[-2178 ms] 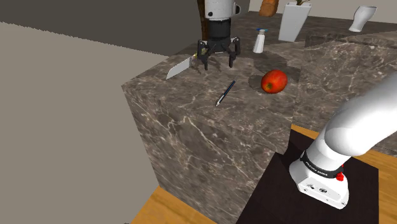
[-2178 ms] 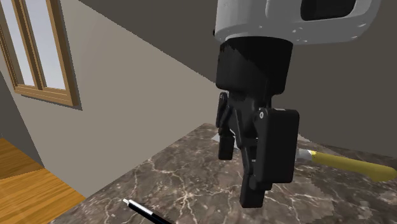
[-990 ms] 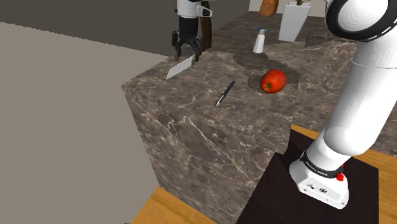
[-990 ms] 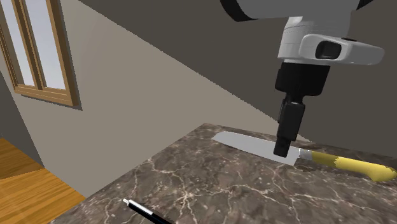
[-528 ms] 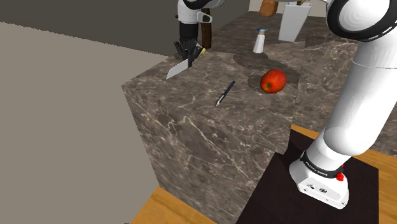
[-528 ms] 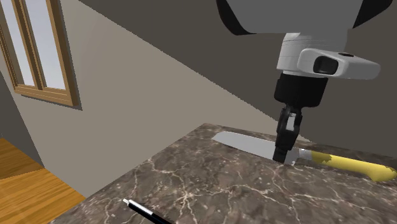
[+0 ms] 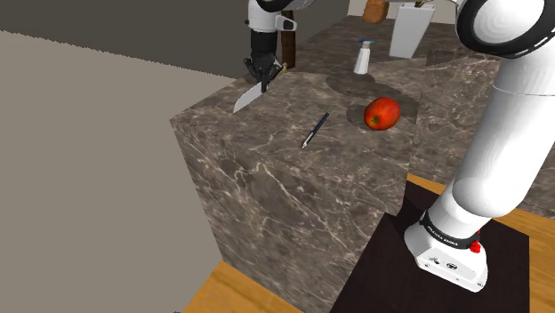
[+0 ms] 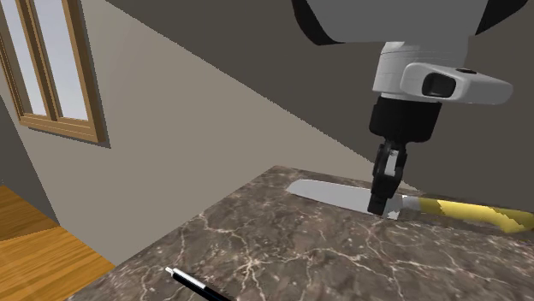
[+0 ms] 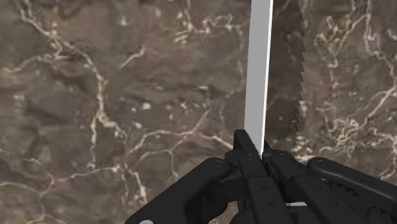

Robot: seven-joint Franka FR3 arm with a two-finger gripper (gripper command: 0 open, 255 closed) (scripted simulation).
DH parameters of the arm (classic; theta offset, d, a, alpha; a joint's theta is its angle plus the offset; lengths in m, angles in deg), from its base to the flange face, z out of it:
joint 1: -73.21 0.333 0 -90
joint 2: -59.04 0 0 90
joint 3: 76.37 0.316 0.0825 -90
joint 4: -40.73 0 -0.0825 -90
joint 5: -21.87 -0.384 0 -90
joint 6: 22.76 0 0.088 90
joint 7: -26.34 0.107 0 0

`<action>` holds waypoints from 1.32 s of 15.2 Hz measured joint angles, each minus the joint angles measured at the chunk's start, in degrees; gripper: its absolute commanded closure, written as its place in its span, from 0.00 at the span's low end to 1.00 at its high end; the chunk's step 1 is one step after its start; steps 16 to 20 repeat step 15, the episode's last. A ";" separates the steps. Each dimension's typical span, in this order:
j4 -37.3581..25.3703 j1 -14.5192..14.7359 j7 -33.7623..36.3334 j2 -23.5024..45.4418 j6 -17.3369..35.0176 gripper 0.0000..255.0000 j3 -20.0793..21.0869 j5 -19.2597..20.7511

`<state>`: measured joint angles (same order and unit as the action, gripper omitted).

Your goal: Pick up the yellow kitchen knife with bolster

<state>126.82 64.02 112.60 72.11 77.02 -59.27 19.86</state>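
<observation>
The knife lies at the far corner of the dark marble counter [image 7: 293, 187]; its grey blade [image 7: 246, 96] points toward the counter's edge. In the second exterior view the blade [image 8: 332, 194] runs left and the yellow handle [image 8: 466, 214] runs right. My black gripper [image 7: 261, 78] stands upright over it, shut on the knife where blade meets handle [image 8: 382, 203]. In the wrist view the blade [image 9: 257, 76] extends straight out from between the clasping fingertips [image 9: 247, 153], casting a serrated shadow on the stone.
A black pen [image 7: 314, 130] lies mid-counter, also seen near the front edge [image 8: 197, 284]. A red apple [image 7: 382, 113] sits toward the shoulder view's right. A small white bottle [image 7: 362, 57] and white vases [image 7: 409, 28] stand behind. The counter drops off just beyond the blade tip.
The fingers came down over the knife and closed on it near the bolster. The knife has shifted slightly, its handle end a little higher in the second exterior view.
</observation>
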 measured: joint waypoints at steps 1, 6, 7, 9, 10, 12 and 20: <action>-0.37 0.03 0.09 -0.05 -0.44 1.00 0.02 0.00; -5.11 0.19 0.36 0.70 -4.43 1.00 0.05 0.24; -5.80 0.21 0.41 0.72 -5.11 1.00 0.05 0.25; -8.14 0.40 0.69 1.21 -6.95 1.00 0.12 0.41; -9.23 0.46 0.77 1.41 -7.84 1.00 0.13 0.47; -11.37 0.70 1.10 1.87 -9.53 1.00 0.21 0.64; -14.98 0.95 1.35 2.87 -12.14 1.00 0.24 0.94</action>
